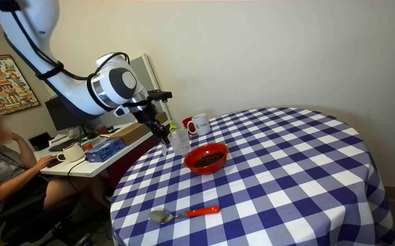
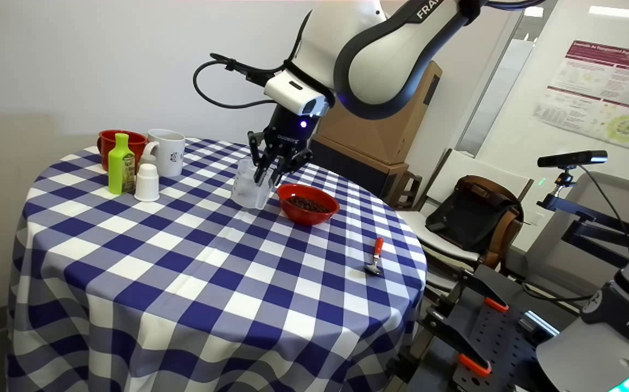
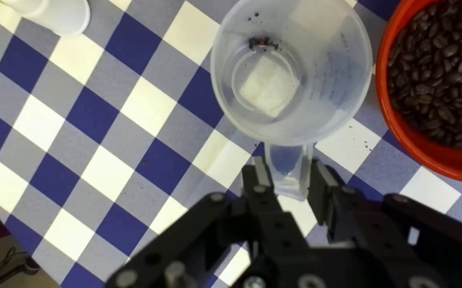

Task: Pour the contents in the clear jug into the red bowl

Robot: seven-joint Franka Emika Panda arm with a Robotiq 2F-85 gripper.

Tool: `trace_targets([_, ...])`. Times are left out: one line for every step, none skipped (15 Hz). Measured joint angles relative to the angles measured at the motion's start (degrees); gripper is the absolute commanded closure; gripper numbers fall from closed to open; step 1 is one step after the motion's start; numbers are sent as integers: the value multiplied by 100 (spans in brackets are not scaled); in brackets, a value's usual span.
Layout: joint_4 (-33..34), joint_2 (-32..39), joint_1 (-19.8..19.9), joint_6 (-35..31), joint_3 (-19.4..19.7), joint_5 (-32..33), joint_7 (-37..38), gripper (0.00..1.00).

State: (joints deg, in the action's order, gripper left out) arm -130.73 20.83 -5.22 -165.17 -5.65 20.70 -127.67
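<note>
The clear jug (image 3: 335, 60) stands upright on the checked cloth, its handle toward my gripper. A few dark crumbs lie at its bottom. The jug also shows in both exterior views (image 1: 178, 146) (image 2: 245, 190). My gripper (image 3: 287, 172) has one finger against each side of the jug's handle, with no visible gap; it also shows from outside (image 1: 165, 138) (image 2: 268, 177). The red bowl (image 3: 435, 160) holds dark coffee beans and stands close beside the jug, apart from it. It shows in both exterior views (image 1: 214, 169) (image 2: 304, 219).
A red-handled spoon (image 1: 202, 211) lies near the table edge. A white mug (image 2: 173, 155), a red mug (image 2: 109, 142), a green bottle (image 2: 121, 171) and white stacked cups (image 2: 147, 184) stand beyond the jug. A few crumbs (image 3: 367, 146) lie on the cloth between jug and bowl.
</note>
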Motion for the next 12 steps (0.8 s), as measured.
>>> trace_targets([-19, 0, -4, 35, 0, 48, 28, 93])
trace_targets([-42, -1, -8, 79, -2, 70, 35, 93])
trace_targets([-66, 0, -9, 129, -9, 72, 35, 93])
trace_targets([-91, 0, -9, 164, -16, 72, 35, 93])
trace_targets([-124, 0, -8, 176, -22, 72, 35, 93])
trace_targets([-158, 1, -8, 176, -25, 72, 35, 48])
trace_targets([-192, 1, -8, 176, -25, 72, 36, 47])
trace_targets([-224, 2, -1, 167, -32, 72, 41, 40])
trace_targets([-249, 2, 7, 154, -41, 71, 47, 34])
trace_targets([-260, 2, 18, 145, -56, 64, 55, 26])
trace_targets([-262, 1, 40, 144, -92, 29, 60, 19])
trace_targets([-262, -1, 66, 144, -144, -30, 61, 11])
